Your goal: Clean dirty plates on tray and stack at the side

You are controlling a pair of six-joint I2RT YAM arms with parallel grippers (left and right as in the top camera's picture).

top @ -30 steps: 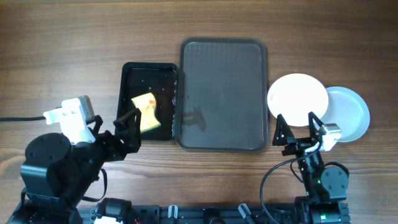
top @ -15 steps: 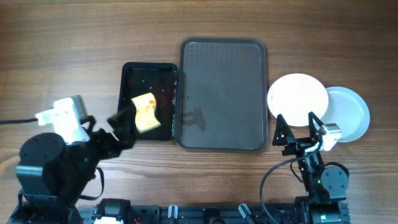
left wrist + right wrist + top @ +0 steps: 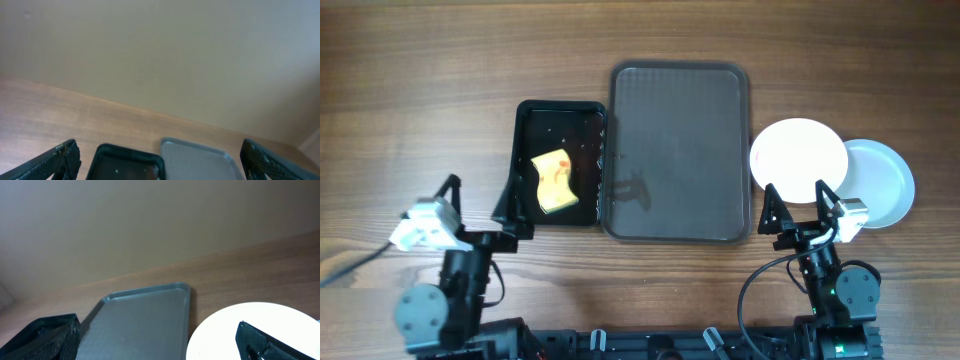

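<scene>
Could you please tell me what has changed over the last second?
The left gripper, open and empty, pulled back toward the robot's side, away from the black tub. The sponge, tray, plates and right gripper stayed put.

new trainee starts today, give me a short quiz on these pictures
1. True or false: a plate lies on the tray.
2. Where is the yellow sponge? A in the black tub B on the tray C on a plate
3. Fill in: the left hand and right hand are both ____.
Key: 1 false, the white plate and pale blue plate sit right of the tray. 2 A. 3 open.
</scene>
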